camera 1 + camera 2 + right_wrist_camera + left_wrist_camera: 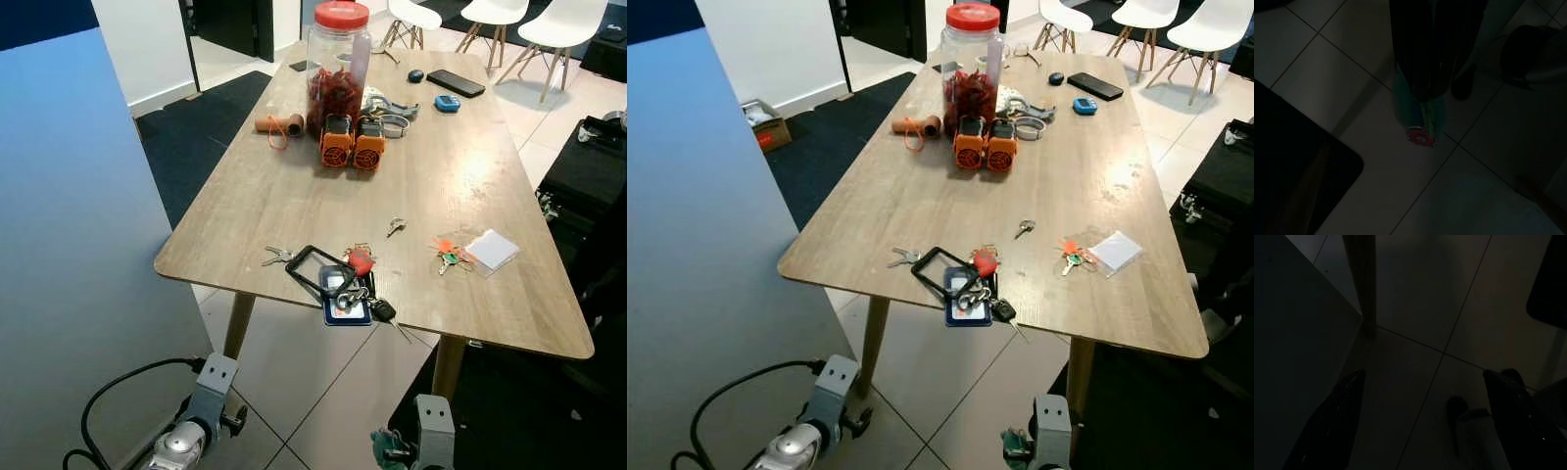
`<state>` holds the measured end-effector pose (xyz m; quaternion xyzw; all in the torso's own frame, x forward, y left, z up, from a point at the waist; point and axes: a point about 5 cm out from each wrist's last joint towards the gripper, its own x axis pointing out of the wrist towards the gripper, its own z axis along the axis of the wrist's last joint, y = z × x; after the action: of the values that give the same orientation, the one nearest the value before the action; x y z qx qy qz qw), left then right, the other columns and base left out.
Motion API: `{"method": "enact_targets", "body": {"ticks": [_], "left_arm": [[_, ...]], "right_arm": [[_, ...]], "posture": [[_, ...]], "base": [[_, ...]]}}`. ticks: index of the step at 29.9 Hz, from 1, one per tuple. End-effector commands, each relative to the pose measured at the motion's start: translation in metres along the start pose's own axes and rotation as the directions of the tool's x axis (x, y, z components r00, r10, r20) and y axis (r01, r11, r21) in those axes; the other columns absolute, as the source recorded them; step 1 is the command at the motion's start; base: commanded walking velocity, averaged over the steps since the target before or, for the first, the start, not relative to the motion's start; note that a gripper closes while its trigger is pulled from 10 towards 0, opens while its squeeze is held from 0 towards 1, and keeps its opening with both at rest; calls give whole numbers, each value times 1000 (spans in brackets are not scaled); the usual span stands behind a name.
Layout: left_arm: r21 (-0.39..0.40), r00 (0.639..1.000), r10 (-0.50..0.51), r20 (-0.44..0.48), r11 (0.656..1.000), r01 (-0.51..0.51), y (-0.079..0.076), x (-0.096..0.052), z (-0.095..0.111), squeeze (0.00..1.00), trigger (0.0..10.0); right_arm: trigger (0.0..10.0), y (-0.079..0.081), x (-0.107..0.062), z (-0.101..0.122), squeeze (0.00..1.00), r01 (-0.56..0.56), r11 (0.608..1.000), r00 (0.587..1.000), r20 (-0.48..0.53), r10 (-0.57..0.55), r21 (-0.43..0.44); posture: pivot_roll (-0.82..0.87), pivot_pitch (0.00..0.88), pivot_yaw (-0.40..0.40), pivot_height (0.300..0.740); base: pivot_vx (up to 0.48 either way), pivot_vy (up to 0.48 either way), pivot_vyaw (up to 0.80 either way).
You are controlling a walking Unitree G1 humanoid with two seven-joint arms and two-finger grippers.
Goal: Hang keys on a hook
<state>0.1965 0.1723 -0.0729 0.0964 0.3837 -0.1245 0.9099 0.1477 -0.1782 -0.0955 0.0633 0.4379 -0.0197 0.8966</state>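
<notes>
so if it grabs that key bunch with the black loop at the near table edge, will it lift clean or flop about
Probably floppy: the key bunch is loose keys, a red tag and a card holder on a ring, so the parts would likely dangle and swing. The black loop looks stiff. It overhangs the wooden table edge, so a push could tip it off.

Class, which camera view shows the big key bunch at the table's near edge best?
The left eye view: the key bunch lies well lit near the picture's middle, its black loop, red tag and card holder distinct. The right eye view shows the same bunch just as whole. Both wrist views are dark, facing floor tiles.
</notes>
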Motion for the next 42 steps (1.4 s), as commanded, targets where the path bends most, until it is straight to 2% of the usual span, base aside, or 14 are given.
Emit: {"method": "enact_targets", "body": {"ticks": [1,18,37,42], "left_arm": [[-5,1000,14,9,1000,-14,6,-1,1,0,10000],[-3,999,10,34,1000,-10,4,1,7,0,10000],[47,996,-16,85,999,12,1,4,20,0,10000],[50,996,-20,91,999,15,0,4,20,0,10000]], "right_arm": [[10000,-1,-1,-1,0,4,1000,1000,-6,-4,1],[10000,-1,-1,-2,0,8,1000,1000,-8,-8,12],[10000,-1,-1,-4,0,11,1000,1000,-12,-11,20],[10000,-1,-1,-3,0,11,1000,1000,-11,-11,17]], "posture": [[78,58,-28,740],[83,52,-26,740],[86,48,-23,740],[83,45,-24,740]], "base": [[-398,0,0],[-424,0,0],[0,0,0],[0,-385,0]]}}
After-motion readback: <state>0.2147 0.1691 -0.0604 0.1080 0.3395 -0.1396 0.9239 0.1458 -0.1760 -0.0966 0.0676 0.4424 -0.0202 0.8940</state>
